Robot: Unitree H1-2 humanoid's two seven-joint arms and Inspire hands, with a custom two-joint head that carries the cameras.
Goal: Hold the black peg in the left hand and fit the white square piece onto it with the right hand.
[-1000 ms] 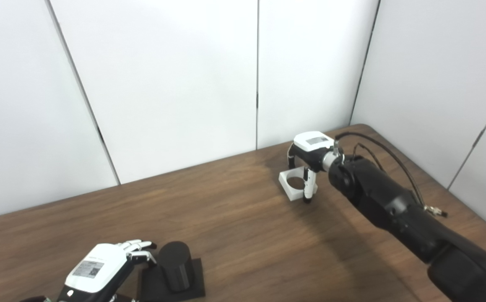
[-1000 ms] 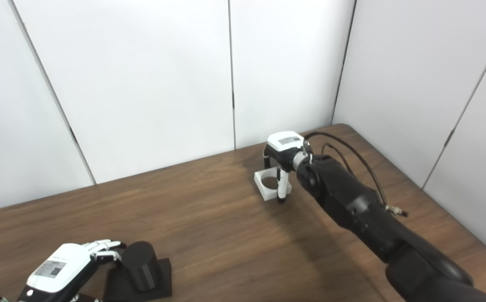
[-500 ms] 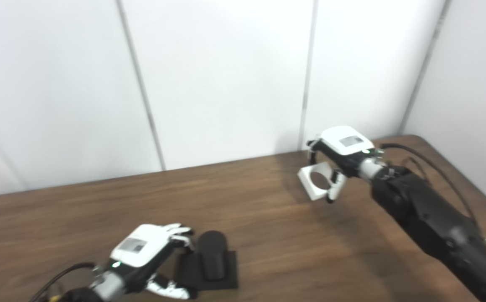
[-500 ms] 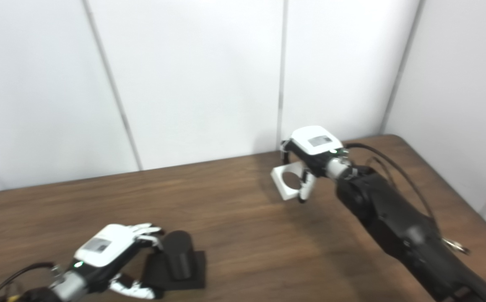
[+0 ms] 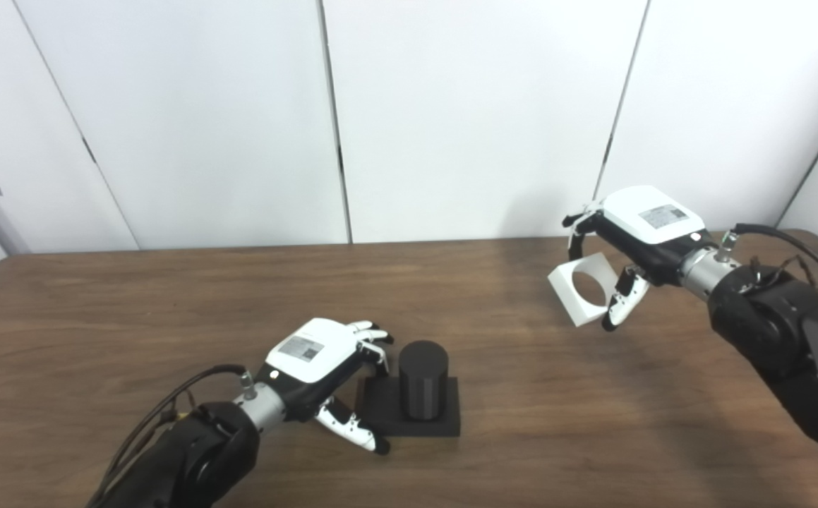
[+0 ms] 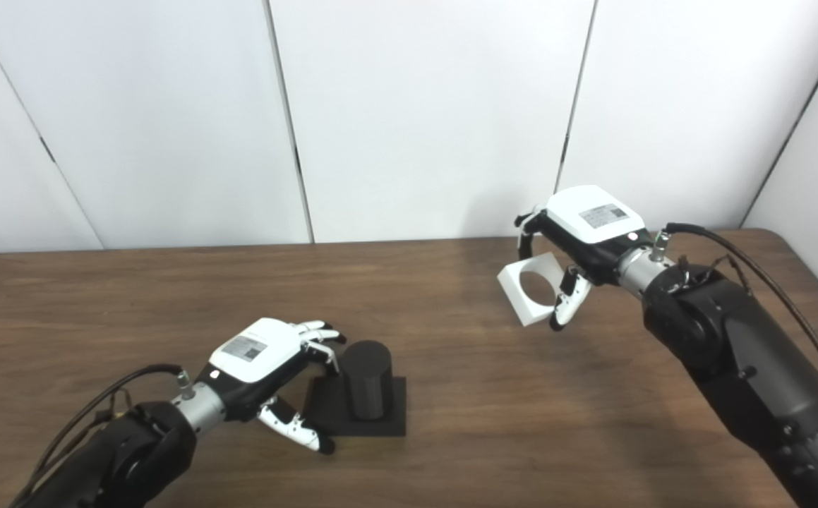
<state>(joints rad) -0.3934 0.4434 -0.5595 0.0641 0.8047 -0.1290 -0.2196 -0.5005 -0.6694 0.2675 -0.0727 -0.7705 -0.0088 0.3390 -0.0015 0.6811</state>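
Observation:
The black peg (image 5: 422, 380) is a short upright cylinder on a flat black square base (image 5: 444, 423), standing on the table at front centre. My left hand (image 5: 324, 363) is open just left of it, fingers spread around the base's left edge, thumb low in front, not gripping. My right hand (image 5: 634, 236) is shut on the white square piece (image 5: 581, 293), which has a round hole through it. It holds the piece tilted in the air above the table's right side. The same scene shows in the right eye view, with the peg (image 6: 366, 379) and the white piece (image 6: 532, 291).
The brown wooden table (image 5: 98, 317) fills the lower picture, with its left corner at the far left. White wall panels stand behind it. My right arm (image 5: 783, 331) with its black cable crosses the right side.
The camera has swung left, shifting the whole picture. My right hand has lifted the white square piece off the table and tilted it. My left hand stays beside the peg's base.

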